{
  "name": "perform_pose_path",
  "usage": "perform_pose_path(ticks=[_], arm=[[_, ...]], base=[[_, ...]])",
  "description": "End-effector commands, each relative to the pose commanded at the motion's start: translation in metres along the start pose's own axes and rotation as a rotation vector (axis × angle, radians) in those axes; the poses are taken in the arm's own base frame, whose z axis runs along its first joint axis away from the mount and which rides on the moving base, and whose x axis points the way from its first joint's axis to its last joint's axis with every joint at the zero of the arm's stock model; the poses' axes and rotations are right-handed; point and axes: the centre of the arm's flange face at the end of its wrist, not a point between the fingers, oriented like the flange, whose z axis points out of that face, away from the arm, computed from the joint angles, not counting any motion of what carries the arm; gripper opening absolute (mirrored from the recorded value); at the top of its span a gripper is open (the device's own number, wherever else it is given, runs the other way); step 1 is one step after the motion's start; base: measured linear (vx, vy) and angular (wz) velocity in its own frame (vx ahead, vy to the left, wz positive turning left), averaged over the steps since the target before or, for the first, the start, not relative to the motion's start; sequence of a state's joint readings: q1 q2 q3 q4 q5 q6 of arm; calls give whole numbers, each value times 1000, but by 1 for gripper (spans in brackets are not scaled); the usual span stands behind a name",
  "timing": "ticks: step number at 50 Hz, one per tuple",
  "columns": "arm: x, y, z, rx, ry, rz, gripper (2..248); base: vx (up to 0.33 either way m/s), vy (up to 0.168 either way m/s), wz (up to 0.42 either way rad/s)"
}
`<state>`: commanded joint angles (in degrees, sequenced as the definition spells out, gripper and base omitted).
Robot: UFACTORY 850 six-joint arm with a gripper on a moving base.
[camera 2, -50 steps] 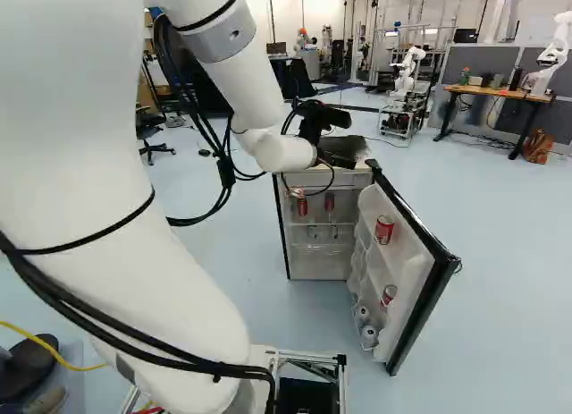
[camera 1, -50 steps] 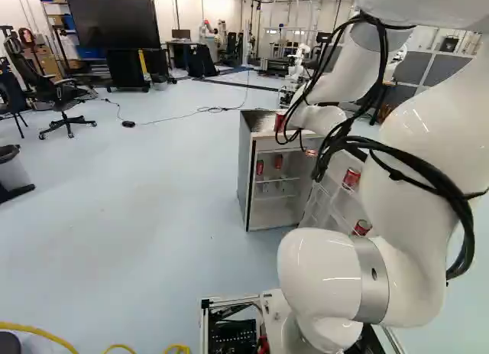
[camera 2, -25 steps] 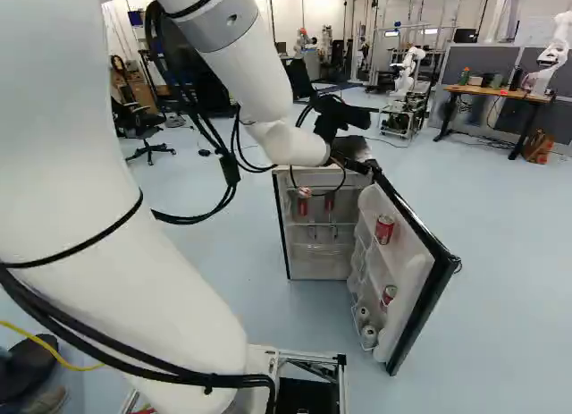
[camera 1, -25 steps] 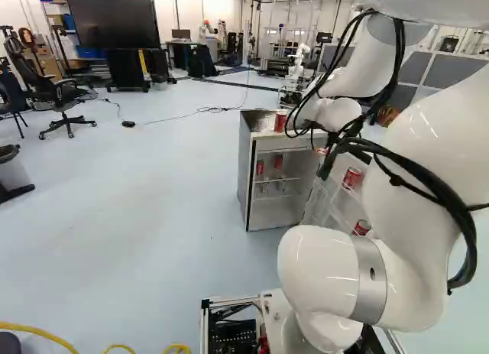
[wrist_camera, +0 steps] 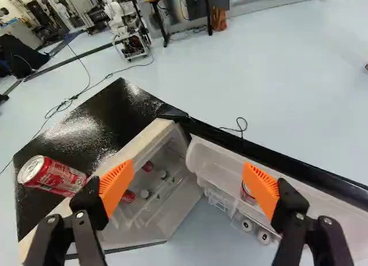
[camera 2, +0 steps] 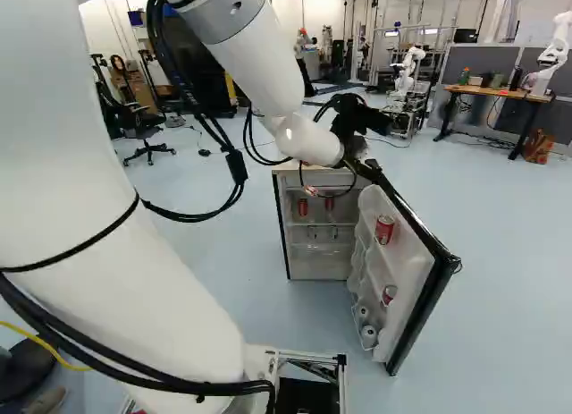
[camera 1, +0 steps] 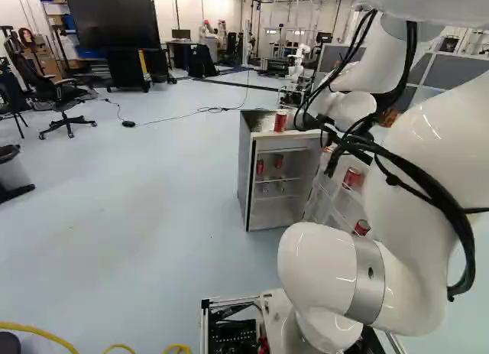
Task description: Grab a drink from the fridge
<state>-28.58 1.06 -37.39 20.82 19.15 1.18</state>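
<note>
In the right base view the black gripper [camera 2: 357, 119] hangs above the open fridge [camera 2: 320, 264], near the door hinge. The wrist view shows the gripper [wrist_camera: 188, 185] open, nothing held; the fridge interior and door lie below and beyond its spread orange pads. A red can [wrist_camera: 56, 176] lies across the black top as seen there; in the left base view this can [camera 1: 280, 121] stands upright. Red cans [camera 2: 303, 207] [camera 2: 329, 203] are on an inner shelf. The door [camera 2: 418, 289] holds an upper red can [camera 2: 384, 229], a lower one [camera 2: 389, 294] and pale-ended cans [camera 2: 369, 333].
The open door's black edge juts toward the base. Beyond the fridge are a cable [wrist_camera: 86, 87] on the floor, a wooden desk [camera 2: 500, 93] and another robot [camera 2: 409, 70]. An office chair [camera 1: 65, 102] and large screen [camera 1: 114, 22] are farther left.
My arm has swung rightward, bringing the open gripper toward the hinge and door side. The can on top shows more fully in the left base view. Fridge and base have stayed still.
</note>
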Motion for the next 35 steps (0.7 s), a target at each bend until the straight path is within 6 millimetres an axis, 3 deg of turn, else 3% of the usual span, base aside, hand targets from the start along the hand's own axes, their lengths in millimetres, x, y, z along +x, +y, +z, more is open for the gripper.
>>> perform_pose_path(ticks=[35], arm=[[19,48,21,-112,-84,139,247]], base=[[0,0,0]])
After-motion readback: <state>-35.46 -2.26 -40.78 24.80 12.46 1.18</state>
